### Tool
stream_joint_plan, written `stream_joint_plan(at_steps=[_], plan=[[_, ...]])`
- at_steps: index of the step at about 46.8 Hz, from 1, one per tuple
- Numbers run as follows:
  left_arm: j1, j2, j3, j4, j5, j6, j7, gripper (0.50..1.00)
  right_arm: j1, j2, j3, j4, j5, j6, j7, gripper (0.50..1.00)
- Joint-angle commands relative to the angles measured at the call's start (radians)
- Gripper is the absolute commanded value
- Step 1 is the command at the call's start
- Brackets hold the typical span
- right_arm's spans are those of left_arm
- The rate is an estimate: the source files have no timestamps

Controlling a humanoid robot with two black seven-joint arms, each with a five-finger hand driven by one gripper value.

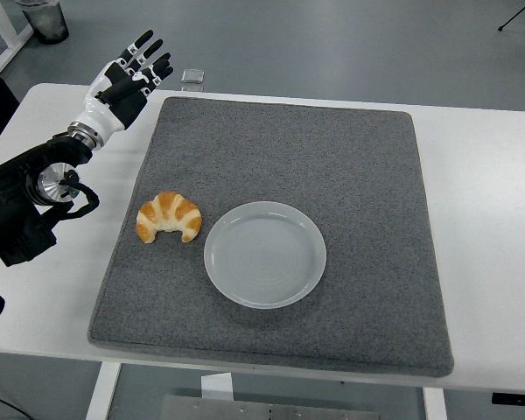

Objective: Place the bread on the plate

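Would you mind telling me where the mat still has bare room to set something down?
The grey mat is bare across its whole far half and along its right side, beyond the plate. The near strip below the plate is also free. It is crowded only at the left middle, where the croissant lies just left of the plate. The left hand hovers off the mat's far-left corner.

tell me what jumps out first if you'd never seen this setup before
The golden croissant stands out most, lying on the grey mat just left of the empty pale plate, close beside its rim. Next is the robot's left hand, raised with fingers spread over the table's far left corner, well away from the bread.
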Motion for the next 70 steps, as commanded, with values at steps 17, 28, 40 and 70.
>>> stream_joint_plan(at_steps=[17, 28, 40, 70], plan=[[-0.033, 0.231, 0.016, -0.408, 0.0, 0.248, 0.002, 0.99, 0.0, 0.0, 0.0, 0.0, 0.0, 0.001, 0.0, 0.952], [-0.09, 0.417, 0.055, -0.78, 0.0, 0.495, 0.063, 0.99, 0.0, 0.0, 0.0, 0.0, 0.002, 0.001, 0.0, 0.952], [-0.341, 0.511, 0.365, -0.889, 0.002, 0.626, 0.16, 0.986, 0.0, 0.0, 0.0, 0.018, 0.0, 0.0, 0.0, 0.952], [-0.902, 0.514, 1.163, -1.065, 0.084, 0.675, 0.161, 0.984, 0.0, 0.0, 0.0, 0.034, 0.0, -0.006, 0.0, 0.952]])
